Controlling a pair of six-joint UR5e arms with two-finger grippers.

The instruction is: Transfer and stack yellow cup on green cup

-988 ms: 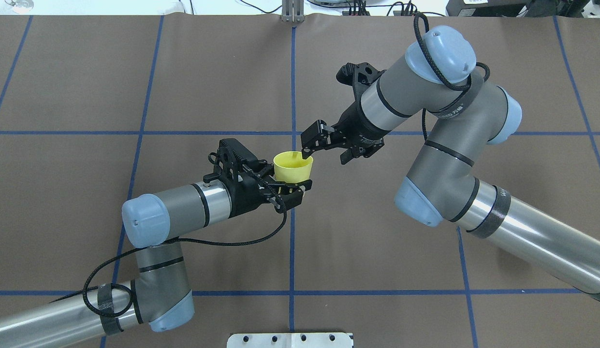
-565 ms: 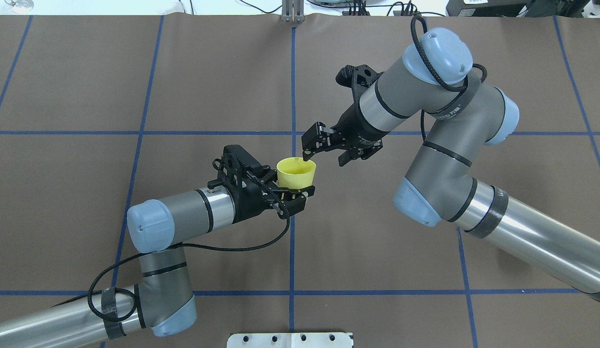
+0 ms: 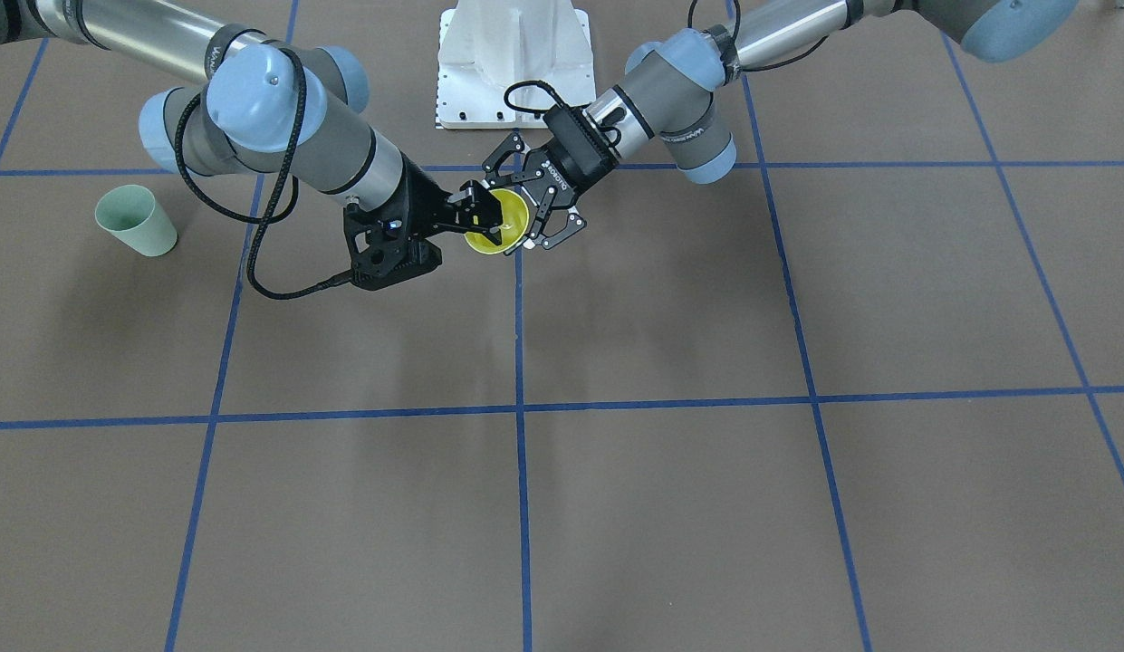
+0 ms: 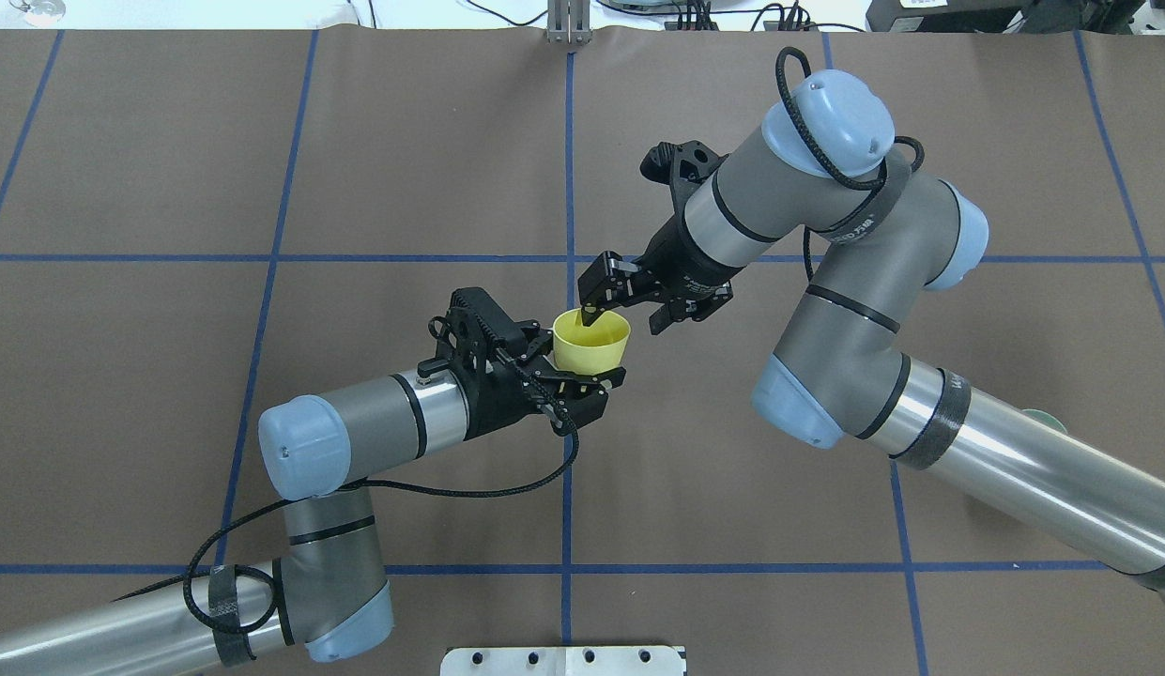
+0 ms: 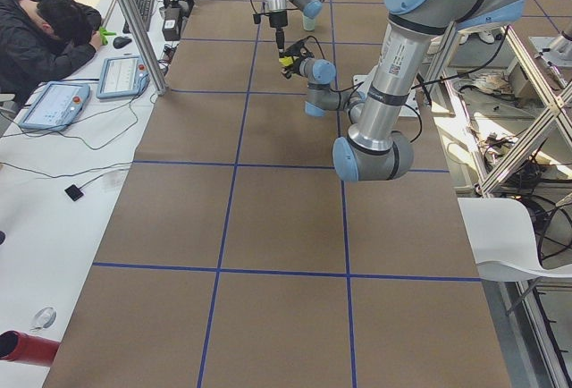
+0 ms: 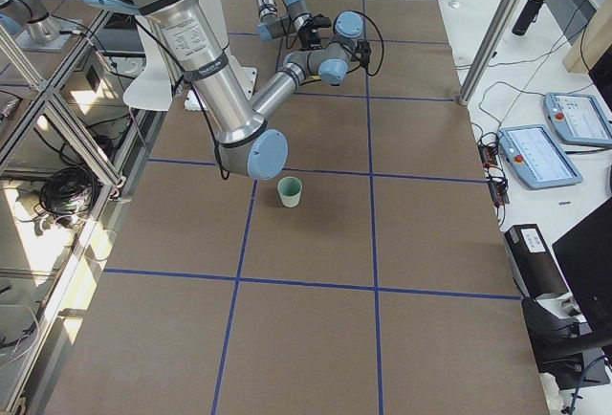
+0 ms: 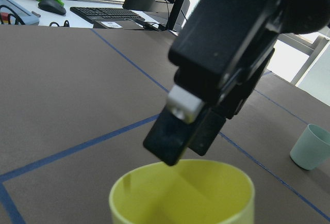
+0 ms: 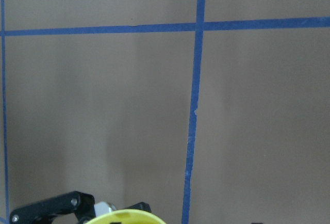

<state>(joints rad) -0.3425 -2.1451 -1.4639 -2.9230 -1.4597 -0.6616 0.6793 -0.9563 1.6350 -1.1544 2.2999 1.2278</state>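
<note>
1. Pinching the smooth, tapered yellow cup [image 4: 591, 343] low on its wall, the left tool [image 4: 582, 368] holds it upright above the brown, blue-taped counter [image 4: 404, 169].
2. The right tool [image 4: 621, 322] is spread, with one finger inside the round rim and one outside.
3. The pale green cup [image 3: 136, 220] stands upright and well apart, with open counter around it.

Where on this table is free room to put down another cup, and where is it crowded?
Bare: the table squares on the operators' side, past the blue cross line. Crowded: the middle, where the left gripper and the right gripper meet at the yellow cup. The green cup stands on the robot's right.
</note>
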